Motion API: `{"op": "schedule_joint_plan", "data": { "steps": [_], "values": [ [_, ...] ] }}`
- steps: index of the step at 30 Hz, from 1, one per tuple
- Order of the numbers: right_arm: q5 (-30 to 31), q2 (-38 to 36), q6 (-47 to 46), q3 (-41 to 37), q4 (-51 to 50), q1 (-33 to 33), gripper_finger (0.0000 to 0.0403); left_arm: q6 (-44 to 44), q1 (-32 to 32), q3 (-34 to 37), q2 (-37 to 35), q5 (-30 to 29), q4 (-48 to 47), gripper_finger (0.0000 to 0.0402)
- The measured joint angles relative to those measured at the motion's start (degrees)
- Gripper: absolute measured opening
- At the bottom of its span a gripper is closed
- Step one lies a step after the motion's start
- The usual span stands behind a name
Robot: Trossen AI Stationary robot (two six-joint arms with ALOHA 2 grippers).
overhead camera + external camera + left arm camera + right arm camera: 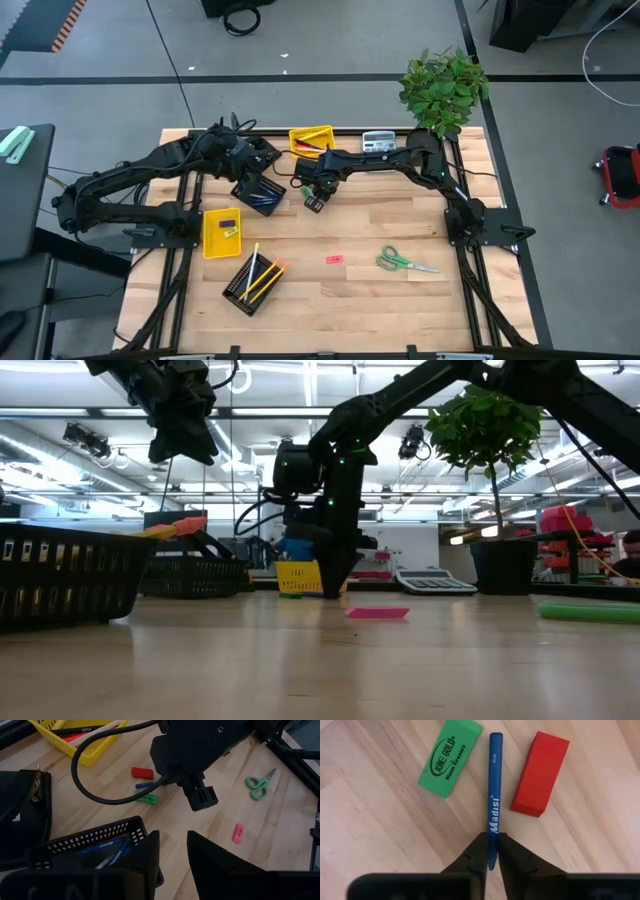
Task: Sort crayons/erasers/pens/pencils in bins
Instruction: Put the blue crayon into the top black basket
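My right gripper (491,851) pinches a slim, smooth blue crayon (492,795) marked "Madisi" and "Blue", lying on the wood-grain table (380,835) between a flat green eraser (450,757) printed "JUNE GOLD" and a plain red block eraser (540,774). My left gripper (172,852), its fingers parted and holding nothing, hangs above the black mesh bin (95,845).

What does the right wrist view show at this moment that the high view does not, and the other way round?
Only the right wrist view shows the right gripper closed on a blue crayon lying on the table between a green eraser and a red eraser, with their printed lettering. Only the high view shows the layout: two yellow bins, two black mesh bins, the pink eraser, scissors, calculator, plant and the left gripper above a mesh bin. Both show the wooden table.
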State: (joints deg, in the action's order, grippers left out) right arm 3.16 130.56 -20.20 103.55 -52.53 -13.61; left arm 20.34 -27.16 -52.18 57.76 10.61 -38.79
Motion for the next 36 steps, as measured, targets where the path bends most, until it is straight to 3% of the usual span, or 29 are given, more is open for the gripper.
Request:
{"op": "schedule_joint_plan", "data": {
  "steps": [4, 23, 31, 36],
  "values": [
    [0.0, -0.1, 0.1, 0.0, 0.0, 0.0, 0.003, 0.0, 0.0, 0.0, 0.0, 0.0, 0.0, 0.0107],
    [-5.4, -4.8, -0.2, 0.2, -0.7, 2.1, 0.0025, -1.4, 0.0, 0.0, 0.0, 0.0, 0.1, 0.0107],
    [1.0, -9.3, -1.0, 0.3, 0.5, 2.6, 0.0026, -2.4, 0.0, 0.0, 0.0, -1.0, 0.6, 0.0107],
    [1.3, -9.6, -0.8, 0.2, 0.4, 2.0, 0.0026, -4.0, 0.0, 0.0, 0.0, -1.4, 1.7, 0.0107]
  ]
}}
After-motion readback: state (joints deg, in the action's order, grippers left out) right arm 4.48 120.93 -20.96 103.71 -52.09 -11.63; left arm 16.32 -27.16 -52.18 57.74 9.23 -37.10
